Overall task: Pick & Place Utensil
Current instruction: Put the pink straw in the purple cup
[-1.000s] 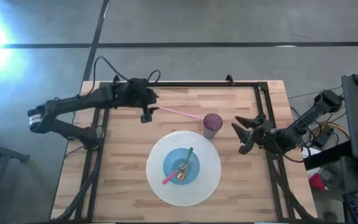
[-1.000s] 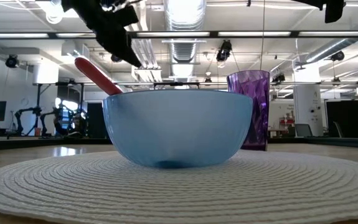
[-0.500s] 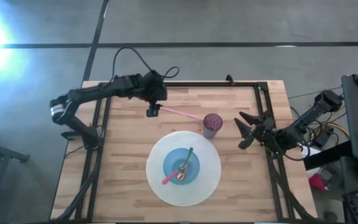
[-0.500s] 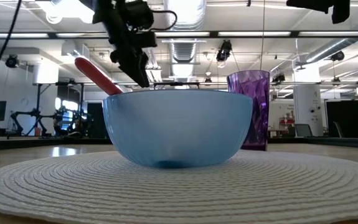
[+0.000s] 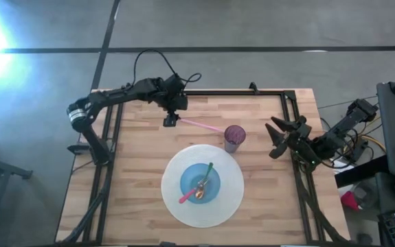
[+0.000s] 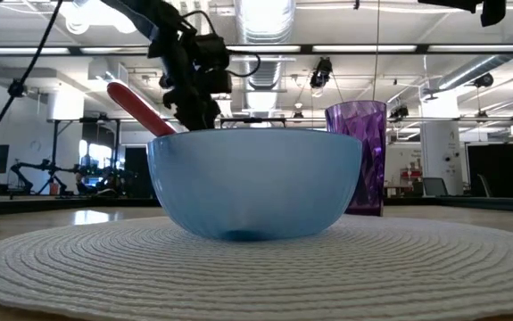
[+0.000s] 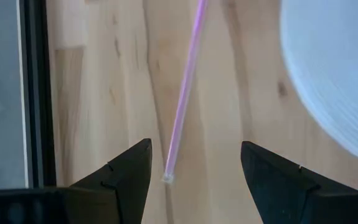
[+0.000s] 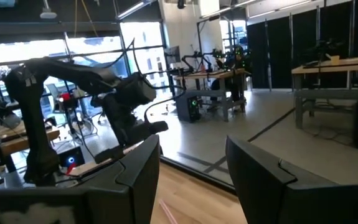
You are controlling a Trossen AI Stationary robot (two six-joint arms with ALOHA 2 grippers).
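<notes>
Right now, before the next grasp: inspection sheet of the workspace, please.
Surface: wooden table, black frame along its edges.
Job's things: pink straw lies flat on the wood, one end by the purple cup. Blue bowl sits on the round white placemat, holding utensils with green, pink and metallic parts.
Clutter: nothing seen.
Grippers: left gripper open, fingers well above the straw's free end, not closed on it. Right gripper open and empty, at the table's right edge.
Cables: black cable loops above the left arm; wires at the right arm's base.
Surroundings: grey floor; lab benches and other robot arms beyond the table; no person seen.
</notes>
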